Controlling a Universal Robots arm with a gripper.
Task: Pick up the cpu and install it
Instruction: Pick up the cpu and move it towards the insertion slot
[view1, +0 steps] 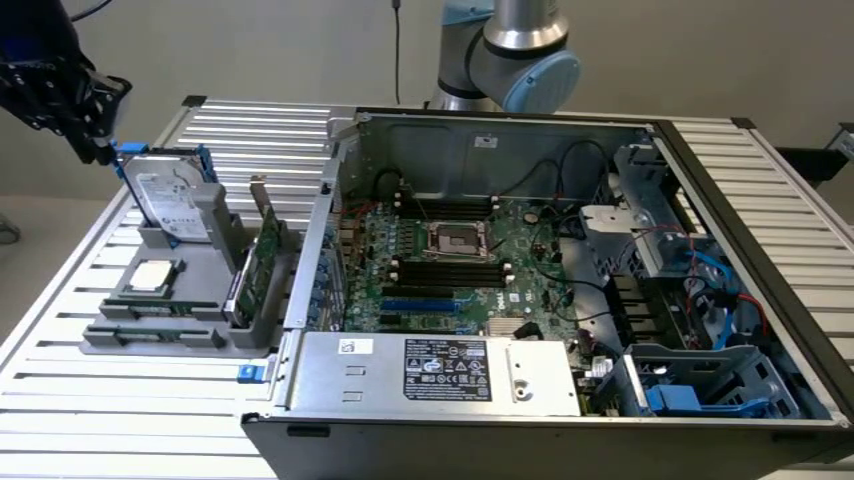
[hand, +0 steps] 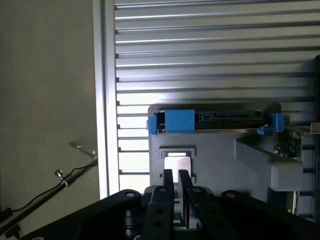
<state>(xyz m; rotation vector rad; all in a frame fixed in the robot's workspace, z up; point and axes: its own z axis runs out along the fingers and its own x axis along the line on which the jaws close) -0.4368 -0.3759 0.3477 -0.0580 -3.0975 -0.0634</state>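
Because its side cover is off, the computer case (view1: 507, 150) lies open on the slatted bench (view1: 80, 420) with the motherboard (view1: 527, 285) facing up, so an arm can reach the parts from above. Its CPU socket (view1: 451, 238), near the middle of the board, appears to be empty, although it is too small in the exterior view for me to be sure.

Beside the case, toward the bench edge on the exterior view's left, stands a grey parts holder (view1: 147, 335). It keeps each part in its own place. The hard drive (view1: 171, 195) with its blue carrier stands upright in a slot. The green circuit cards (view1: 264, 262) stand on edge along the side next to the case. The cpu (view1: 154, 277) lies flat in a shallow recess between the drive and the holder's near edge, metal top up, I judge so that fingers can take it by its edges.

The gripper (hand: 175, 174) hangs above this holder, apart from the cpu, which in the wrist view lies just past the fingertips. Its two fingers (hand: 167, 182) are a little apart, with a narrow gap and nothing between them. The cpu is not yet picked up.
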